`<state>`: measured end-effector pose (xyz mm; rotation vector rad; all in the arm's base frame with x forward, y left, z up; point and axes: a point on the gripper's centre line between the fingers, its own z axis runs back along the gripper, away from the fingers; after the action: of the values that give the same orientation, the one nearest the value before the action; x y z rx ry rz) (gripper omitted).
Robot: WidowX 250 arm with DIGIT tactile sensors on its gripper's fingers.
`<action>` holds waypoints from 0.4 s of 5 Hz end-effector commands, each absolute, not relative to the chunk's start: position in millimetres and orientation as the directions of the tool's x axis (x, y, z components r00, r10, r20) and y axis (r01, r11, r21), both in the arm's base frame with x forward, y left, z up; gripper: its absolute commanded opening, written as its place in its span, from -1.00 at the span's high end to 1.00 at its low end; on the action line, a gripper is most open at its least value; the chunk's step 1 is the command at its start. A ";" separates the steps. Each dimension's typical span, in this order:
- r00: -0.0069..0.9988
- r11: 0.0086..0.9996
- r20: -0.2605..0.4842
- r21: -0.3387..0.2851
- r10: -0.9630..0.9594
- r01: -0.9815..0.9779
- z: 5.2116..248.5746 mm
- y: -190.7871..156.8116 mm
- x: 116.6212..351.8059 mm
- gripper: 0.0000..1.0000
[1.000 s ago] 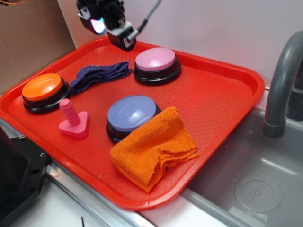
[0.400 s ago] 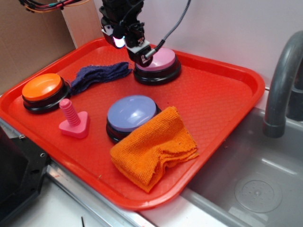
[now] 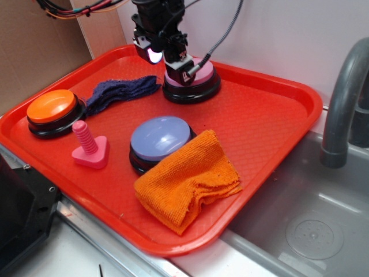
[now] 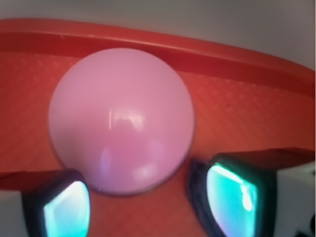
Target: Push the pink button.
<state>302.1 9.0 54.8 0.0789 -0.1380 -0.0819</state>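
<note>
1. Behind the work area I see a plain pale wall, with a brown cardboard panel (image 3: 34, 40) at the left and a grey sink (image 3: 300, 231) with a dark faucet (image 3: 343, 98) at the right. A red tray (image 3: 271, 115) sits beside the sink and carries everything relevant.

2. The pink button (image 3: 202, 78) stands at the far side of the tray, near the rear rim, on its black base. In the wrist view its glossy dome (image 4: 121, 121) sits up and left of the point between the fingertips, which tells me the tool is not yet directly over it.

3. The gripper (image 3: 183, 68) hangs low at the button's left edge. From the exterior view I cannot tell whether it touches the dome or sits just above it. In the wrist view the two fingertips (image 4: 232, 197) stand apart, one at each lower corner, grasping nothing. I judge the spread is incidental, since a press needs no grip.

4. Other items share the tray with the target: a lavender-blue button (image 3: 158, 138) near the middle, partly covered by an orange cloth (image 3: 187, 182); an orange button (image 3: 52, 109) at the left; a pink screw-shaped peg (image 3: 89, 147) in front of it; and a dark blue rag (image 3: 118, 92) between the orange button and the target.

5. Assessment: the approach appears nearly complete and a shift over the dome and the press itself are what remain. The gripper should move over the dome before descending; the off-centre position risks sliding off the dome's curve.
</note>
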 end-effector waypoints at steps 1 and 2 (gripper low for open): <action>0.985 0.995 0.158 0.080 -0.076 0.064 59.4 9.5 313.6 -1.00; 0.984 0.995 0.162 0.080 -0.076 0.064 66.3 11.6 308.9 -1.00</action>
<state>302.8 7.2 48.8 0.0754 -0.1118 -0.0915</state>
